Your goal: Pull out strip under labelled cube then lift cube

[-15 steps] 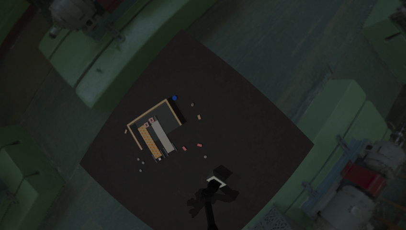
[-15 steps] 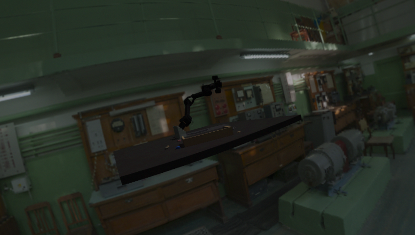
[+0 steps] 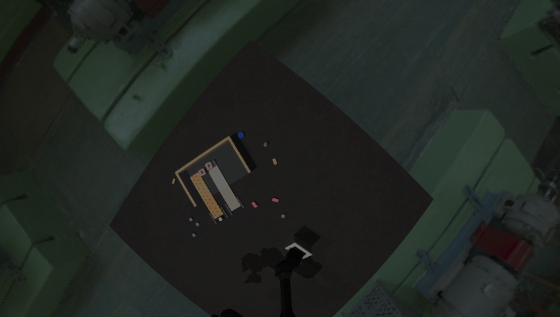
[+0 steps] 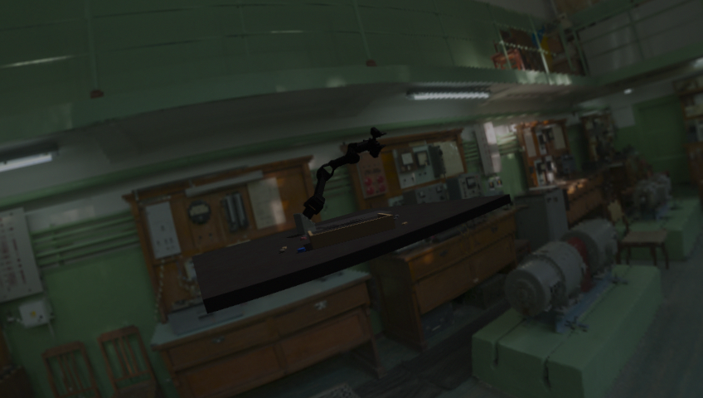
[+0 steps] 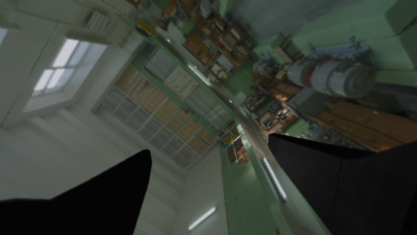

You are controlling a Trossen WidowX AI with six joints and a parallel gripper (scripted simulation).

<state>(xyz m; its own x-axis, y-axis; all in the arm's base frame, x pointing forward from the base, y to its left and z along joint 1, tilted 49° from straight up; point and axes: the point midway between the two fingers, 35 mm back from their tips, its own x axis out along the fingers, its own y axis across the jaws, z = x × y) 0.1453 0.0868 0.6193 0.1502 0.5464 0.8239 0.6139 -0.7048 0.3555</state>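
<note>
My gripper (image 5: 211, 147) (image 4: 383, 140) is open and empty. It is raised high above the table, and the wrist view shows only the room between the fingers. In the top view an orange dotted strip (image 3: 206, 195) and a pale grey strip (image 3: 224, 187) lie side by side, partly inside a wooden-edged enclosure. One pink cube (image 3: 201, 172) is at the far end of the dotted strip. Another pink cube (image 3: 208, 166) is at the far end of the pale strip. Both cubes carry small dark marks, too small to read.
The enclosure wall (image 3: 202, 154) (image 4: 352, 234) surrounds the strips on three sides. Dark rails flank their near ends. A blue round piece (image 3: 240, 135) stands by the far corner. Small pink, tan and grey pieces lie around. A pale upright panel (image 3: 298, 249) (image 4: 302, 224) stands by the arm's base.
</note>
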